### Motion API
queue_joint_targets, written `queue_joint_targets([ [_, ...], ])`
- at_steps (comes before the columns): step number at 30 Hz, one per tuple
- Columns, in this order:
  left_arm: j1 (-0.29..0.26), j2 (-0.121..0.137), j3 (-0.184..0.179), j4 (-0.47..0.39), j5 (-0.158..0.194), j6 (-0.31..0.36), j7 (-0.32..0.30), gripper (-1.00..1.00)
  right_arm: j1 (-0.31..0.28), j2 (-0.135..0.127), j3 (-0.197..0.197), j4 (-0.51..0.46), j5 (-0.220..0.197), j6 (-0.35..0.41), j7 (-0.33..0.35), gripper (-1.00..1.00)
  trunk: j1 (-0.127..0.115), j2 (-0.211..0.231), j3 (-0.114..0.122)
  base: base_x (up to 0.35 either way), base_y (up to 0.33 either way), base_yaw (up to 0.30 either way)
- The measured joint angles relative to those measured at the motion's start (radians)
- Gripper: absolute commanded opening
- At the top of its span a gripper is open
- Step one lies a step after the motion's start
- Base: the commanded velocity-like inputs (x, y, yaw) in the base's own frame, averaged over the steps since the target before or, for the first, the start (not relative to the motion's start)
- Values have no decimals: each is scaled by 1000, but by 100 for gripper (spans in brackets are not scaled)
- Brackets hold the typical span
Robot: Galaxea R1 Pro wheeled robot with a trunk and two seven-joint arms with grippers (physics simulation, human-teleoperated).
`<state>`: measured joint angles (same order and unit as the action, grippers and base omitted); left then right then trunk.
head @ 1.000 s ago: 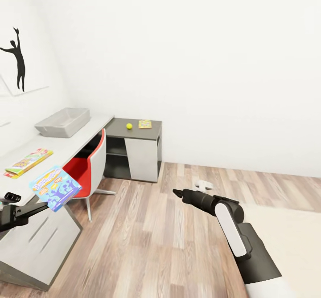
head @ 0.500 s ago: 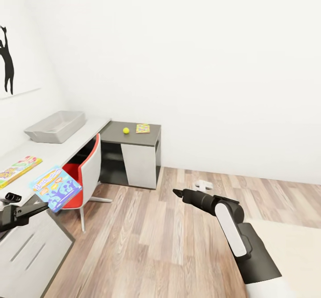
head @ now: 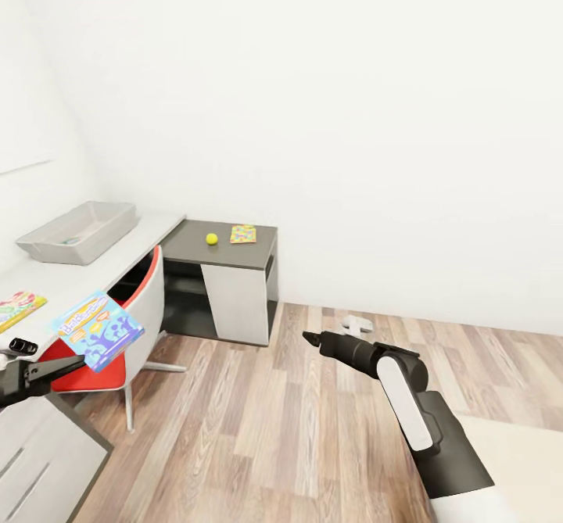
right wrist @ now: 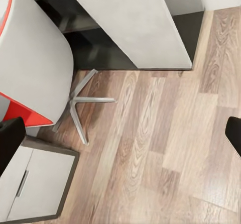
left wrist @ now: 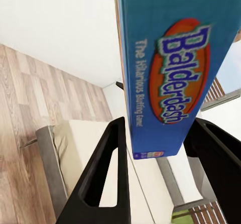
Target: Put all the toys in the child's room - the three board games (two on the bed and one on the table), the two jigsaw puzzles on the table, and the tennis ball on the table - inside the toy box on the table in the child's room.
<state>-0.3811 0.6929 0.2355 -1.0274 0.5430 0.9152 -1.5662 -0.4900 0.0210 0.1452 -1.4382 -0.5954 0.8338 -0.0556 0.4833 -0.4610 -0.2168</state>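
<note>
My left gripper is shut on a small blue board game, held tilted at the lower left beside the table. The left wrist view shows the blue box clamped edge-on between the black fingers. The grey toy box sits on the white tabletop. A second board game lies at the table's near end. On the dark cabinet section rest the tennis ball and a jigsaw puzzle. My right gripper hangs open over the floor, fingers wide apart.
A red and white chair is tucked under the table, its metal foot on the wood floor. A small white object lies on the floor by the far wall. A beige surface fills the lower right.
The whole head view has swung to the right, so table, toy box and cabinet sit further left in the picture and the wall silhouette has left it. Both arms keep their pose.
</note>
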Motion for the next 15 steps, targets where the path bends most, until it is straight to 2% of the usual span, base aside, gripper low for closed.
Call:
queue_joint_targets([
  [7, 0, 0, 0, 0, 0, 0, 0, -100, 0, 0, 1, -1, 0, 0, 0, 100, 0, 0, 0, 303, -86, 21],
  [15, 0, 0, 0, 0, 0, 0, 0, -100, 0, 0, 1, -1, 0, 0, 0, 100, 0, 0, 3, 311, -18, 215],
])
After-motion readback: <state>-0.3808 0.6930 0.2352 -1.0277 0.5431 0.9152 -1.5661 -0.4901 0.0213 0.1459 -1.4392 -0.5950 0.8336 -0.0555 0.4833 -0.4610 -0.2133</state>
